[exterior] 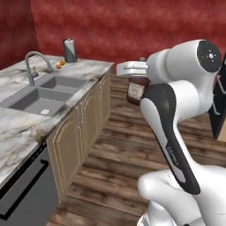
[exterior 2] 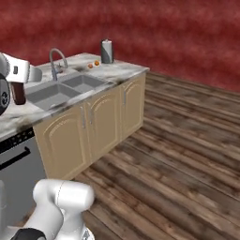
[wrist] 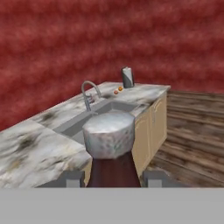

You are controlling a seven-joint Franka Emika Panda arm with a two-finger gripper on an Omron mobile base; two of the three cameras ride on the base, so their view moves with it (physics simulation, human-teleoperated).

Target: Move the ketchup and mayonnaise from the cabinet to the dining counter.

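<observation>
1. I'm looking at my arm [exterior: 176,101]: glossy white rounded shells.
2. I'm seeing a long dark grey strip with small pale lettering along one link.
3. I'm noting a black round joint cap [exterior: 208,56] with faint markings.
4. I'm seeing two small dark fingertips [wrist: 73,178].

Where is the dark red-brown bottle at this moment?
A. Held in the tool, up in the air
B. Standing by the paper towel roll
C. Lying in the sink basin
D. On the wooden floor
A: the ketchup sits clamped in the tool, off the dining counter and above the floor.
</observation>
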